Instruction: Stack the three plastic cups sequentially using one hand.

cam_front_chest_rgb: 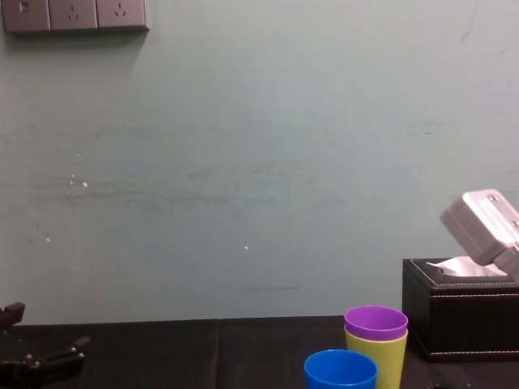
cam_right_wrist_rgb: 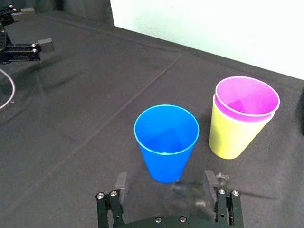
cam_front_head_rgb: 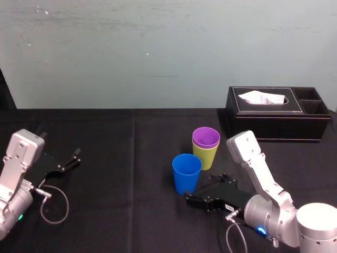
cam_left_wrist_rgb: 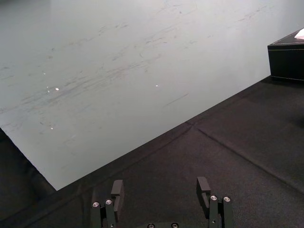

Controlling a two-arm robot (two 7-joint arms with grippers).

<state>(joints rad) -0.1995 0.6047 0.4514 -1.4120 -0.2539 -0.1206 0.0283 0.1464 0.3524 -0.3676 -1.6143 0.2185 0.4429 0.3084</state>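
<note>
The blue cup (cam_front_head_rgb: 187,173) stands upright on the black tablecloth, apart from the other two. Just behind it to the right, the purple cup (cam_front_head_rgb: 206,137) sits nested inside the yellow-green cup (cam_front_head_rgb: 205,157). My right gripper (cam_front_head_rgb: 198,190) lies low at the blue cup's near right side. In the right wrist view the gripper (cam_right_wrist_rgb: 165,186) is open, and the blue cup (cam_right_wrist_rgb: 166,140) stands just ahead of its fingertips (cam_right_wrist_rgb: 121,182), untouched. The purple cup (cam_right_wrist_rgb: 247,97) and the yellow-green cup (cam_right_wrist_rgb: 232,138) stand farther off. My left gripper (cam_front_head_rgb: 71,158) rests open at the far left.
A black tissue box (cam_front_head_rgb: 278,113) with a white tissue stands at the back right, close behind the nested cups. A grey cable loop (cam_front_head_rgb: 52,203) lies by the left arm. The pale wall (cam_front_chest_rgb: 259,162) rises behind the table's far edge.
</note>
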